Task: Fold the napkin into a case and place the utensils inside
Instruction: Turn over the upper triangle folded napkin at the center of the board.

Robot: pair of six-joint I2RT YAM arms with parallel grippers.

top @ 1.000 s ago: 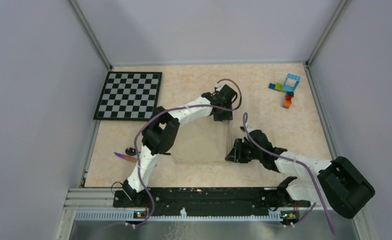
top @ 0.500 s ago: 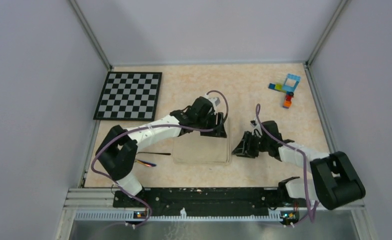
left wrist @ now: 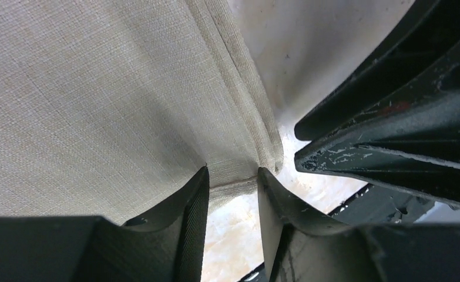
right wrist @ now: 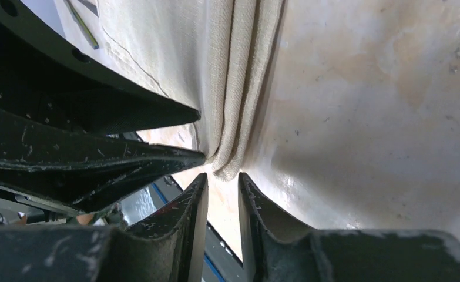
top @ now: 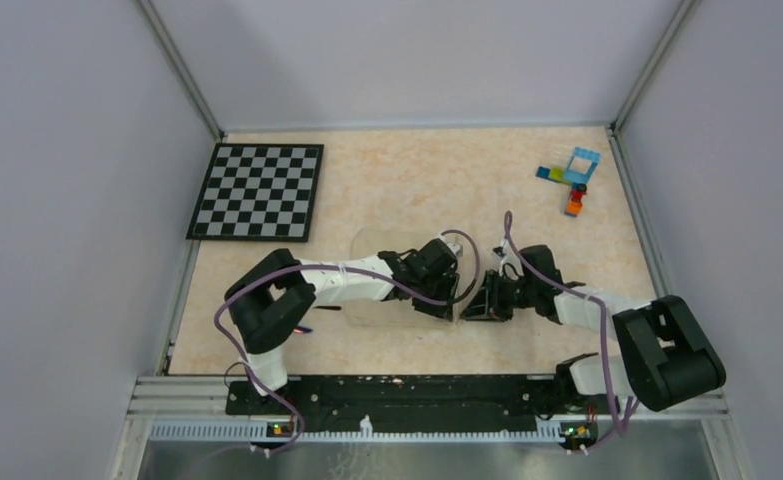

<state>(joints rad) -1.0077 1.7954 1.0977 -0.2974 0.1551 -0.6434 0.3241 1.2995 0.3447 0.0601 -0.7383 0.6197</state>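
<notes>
The cream-beige napkin (top: pixel 397 300) lies folded in layers on the table, in front of the arms. Its stacked edges show in the left wrist view (left wrist: pixel 98 88) and the right wrist view (right wrist: pixel 239 76). My left gripper (top: pixel 451 303) stands at the napkin's near right corner, jaws a little apart, with the hemmed corner between the tips (left wrist: pixel 232 170). My right gripper (top: pixel 475 306) faces it from the right, jaws narrowly apart, tips just short of the folded corner (right wrist: pixel 222 174). One slim dark utensil (right wrist: pixel 83 26) shows left of the cloth. The other utensils are mostly hidden by my left arm.
The black-and-white chequered board (top: pixel 257 190) lies at the far left. Small coloured toy bricks (top: pixel 572 178) sit at the far right. Grey walls close in three sides, and a metal rail (top: pixel 397 395) runs along the near edge.
My left gripper swept from the napkin's far edge to its near right corner. My right gripper stayed close to the same corner.
</notes>
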